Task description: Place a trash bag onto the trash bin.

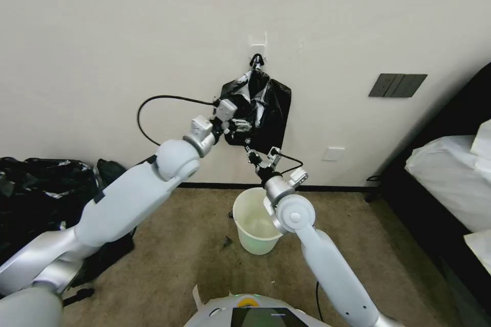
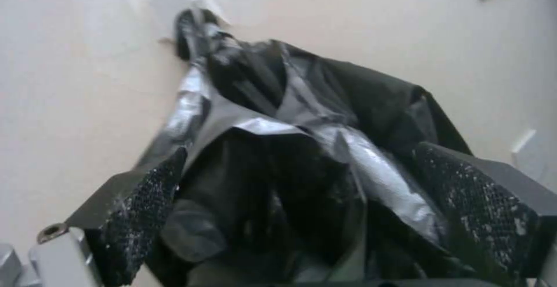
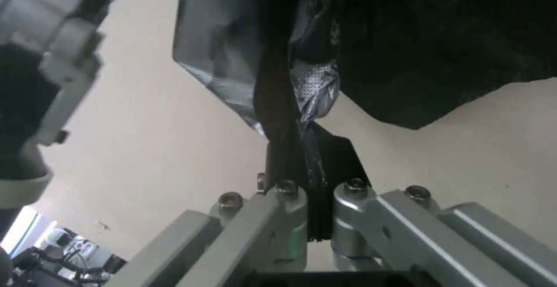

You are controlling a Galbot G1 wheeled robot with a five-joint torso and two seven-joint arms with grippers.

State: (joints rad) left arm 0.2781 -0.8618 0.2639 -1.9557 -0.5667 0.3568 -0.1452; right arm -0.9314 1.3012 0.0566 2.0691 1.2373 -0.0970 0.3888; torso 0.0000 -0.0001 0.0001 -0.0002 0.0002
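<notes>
A thin black trash bag (image 1: 244, 93) with grey sheen hangs in front of a stack of black bags (image 1: 276, 110) on a white wall hook (image 1: 257, 47). My left gripper (image 1: 242, 125) is at the bag's lower left side. In the left wrist view it (image 2: 307, 178) is open, with the wrinkled bag (image 2: 325, 148) between its spread fingers (image 2: 145, 204). Just below, my right gripper (image 1: 249, 149) is shut on the bag's bottom edge, and the right wrist view shows it (image 3: 307, 148) pinching the bag (image 3: 232, 61). The white trash bin (image 1: 241, 210) stands on the carpet beneath.
A heap of black plastic (image 1: 36, 184) lies by the wall at the left. Dark furniture with white bagged items (image 1: 450, 179) stands at the right. A dark switch plate (image 1: 398, 85) and a white outlet (image 1: 335, 154) are on the wall.
</notes>
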